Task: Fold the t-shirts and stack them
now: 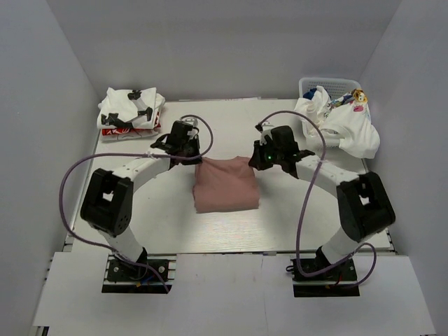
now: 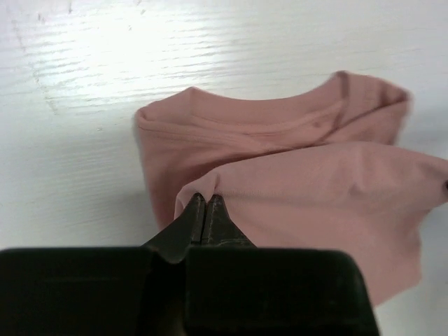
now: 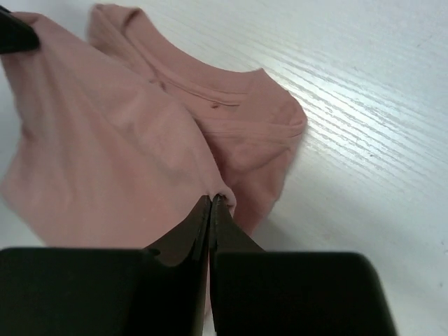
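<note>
Left gripper and right gripper each pinch a top-layer corner of the dusty-pink t-shirt. Fold step in hand, likely; next: release both corners.

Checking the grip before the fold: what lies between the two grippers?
Only the pink shirt: its fabric spans from the left gripper to the right gripper, both pinching it, as the top view shows.
</note>
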Robot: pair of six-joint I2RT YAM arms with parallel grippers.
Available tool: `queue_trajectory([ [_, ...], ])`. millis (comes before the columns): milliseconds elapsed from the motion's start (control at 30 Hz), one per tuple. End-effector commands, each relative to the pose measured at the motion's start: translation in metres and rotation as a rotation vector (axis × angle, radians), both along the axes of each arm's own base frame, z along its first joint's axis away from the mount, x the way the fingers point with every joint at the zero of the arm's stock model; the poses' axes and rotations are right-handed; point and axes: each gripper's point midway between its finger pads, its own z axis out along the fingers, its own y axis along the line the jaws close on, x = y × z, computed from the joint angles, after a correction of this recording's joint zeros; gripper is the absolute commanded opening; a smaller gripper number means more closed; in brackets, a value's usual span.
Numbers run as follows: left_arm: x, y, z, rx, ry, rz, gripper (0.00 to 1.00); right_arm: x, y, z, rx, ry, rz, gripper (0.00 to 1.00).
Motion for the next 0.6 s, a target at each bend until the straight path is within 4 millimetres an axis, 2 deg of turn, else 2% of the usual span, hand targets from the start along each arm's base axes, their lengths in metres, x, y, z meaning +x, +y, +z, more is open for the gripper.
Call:
queue_trajectory([
  [0,-0.004,-0.008,0.065,-0.089,-0.189,-0.045,0.00,-0.005,0.004,0.055,0.097,-0.137,0.018,0.00],
  [100,-0.004,0.003,0.072,-0.085,-0.222,-0.002,0.00,-0.008,0.001,0.063,0.125,-0.172,0.006,0.00],
  [167,0.000,0.006,0.075,-0.098,-0.229,0.019,0.00,0.001,-0.001,0.060,0.122,-0.176,-0.030,0.00],
  [200,0.008,0.007,0.076,-0.089,-0.243,0.035,0.00,0.010,0.000,0.064,0.121,-0.192,-0.044,0.00],
  [233,0.014,0.017,0.069,-0.044,-0.233,0.090,0.00,0.017,-0.003,0.039,0.074,-0.147,-0.071,0.00],
  [267,0.021,0.019,0.050,-0.009,-0.201,0.107,0.00,0.030,-0.001,0.047,0.063,-0.175,-0.076,0.00],
  [300,0.030,0.027,0.044,0.020,-0.188,0.155,0.00,0.038,-0.004,0.015,0.012,-0.121,-0.086,0.00],
  [333,0.031,0.030,0.028,0.046,-0.141,0.180,0.00,0.043,-0.008,0.006,-0.004,-0.105,-0.094,0.00],
  [367,0.042,0.036,0.024,0.054,-0.124,0.218,0.00,0.048,-0.007,0.000,-0.014,-0.093,-0.098,0.00],
  [400,0.044,0.039,-0.005,0.080,-0.057,0.234,0.00,0.060,-0.006,-0.015,-0.023,-0.059,-0.094,0.00],
  [433,0.049,0.047,-0.015,0.084,-0.029,0.265,0.00,0.065,-0.004,-0.019,-0.019,-0.056,-0.089,0.00],
  [500,0.062,0.055,-0.022,0.102,-0.027,0.296,0.00,0.079,0.003,-0.015,-0.009,-0.066,-0.067,0.00],
  [533,0.062,0.055,-0.032,0.112,0.005,0.302,0.00,0.084,0.003,-0.027,-0.019,-0.047,-0.073,0.03],
  [567,0.068,0.058,-0.023,0.109,0.000,0.313,0.00,0.087,0.004,-0.027,-0.018,-0.050,-0.066,0.11],
])
